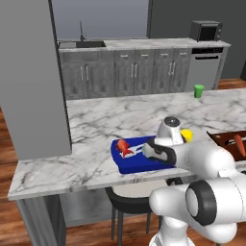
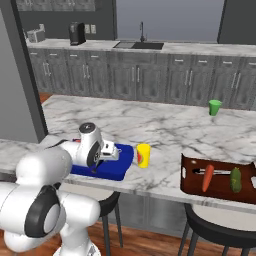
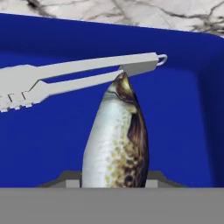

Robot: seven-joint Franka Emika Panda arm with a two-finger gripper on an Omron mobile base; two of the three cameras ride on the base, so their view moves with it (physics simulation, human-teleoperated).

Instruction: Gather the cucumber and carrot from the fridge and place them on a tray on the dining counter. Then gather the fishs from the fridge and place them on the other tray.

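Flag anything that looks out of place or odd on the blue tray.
A pair of grey tongs lies in the blue tray, though it should hold only fish. The silver fish, held in the gripper, noses against them. The red fish lies flat there.

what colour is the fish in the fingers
Silver-grey fish with a brown speckled side, best seen in the hand view.

Even, soft rendered light; sharp, no glare
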